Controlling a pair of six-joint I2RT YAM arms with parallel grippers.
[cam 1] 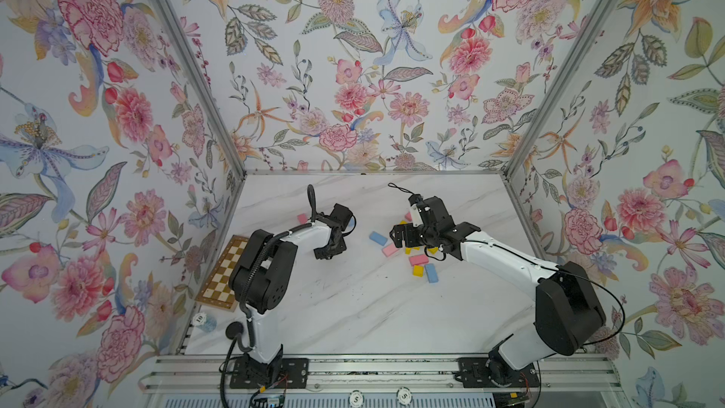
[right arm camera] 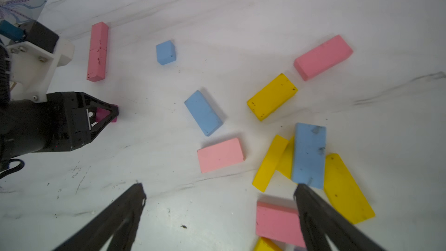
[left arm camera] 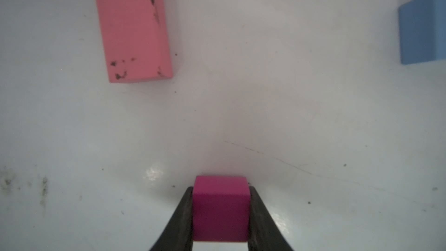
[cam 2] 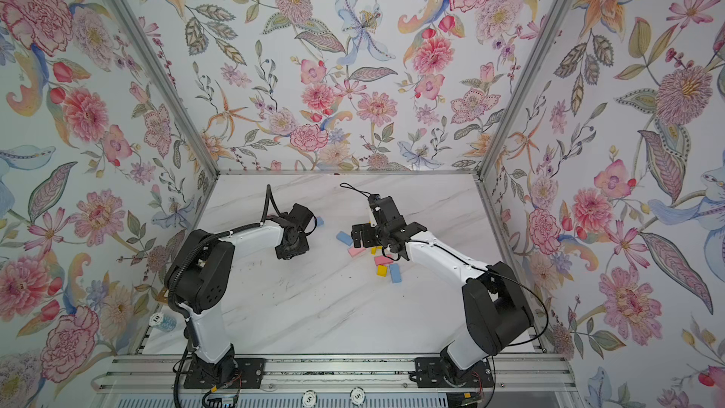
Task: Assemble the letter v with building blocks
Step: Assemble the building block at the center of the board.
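Magenta block [left arm camera: 220, 210] was pinched in left gripper [left arm camera: 220, 189], low near pink bar [left arm camera: 134, 27]; placement step judged in hand. Right gripper [right arm camera: 219, 188] was spread wide, empty, over loose blocks [right arm camera: 309, 153]. Alignment with bar needed before release.

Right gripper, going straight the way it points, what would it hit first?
Probably the pink block lying just ahead of the open right gripper, centred between its fingers; it might touch the table short of it, depth is unclear.

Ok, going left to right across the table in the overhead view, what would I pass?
Brown-and-cream checkered board → small pastel pink block → light blue oblong block → pastel pink oblong block → small yellow square block → second light blue oblong block.
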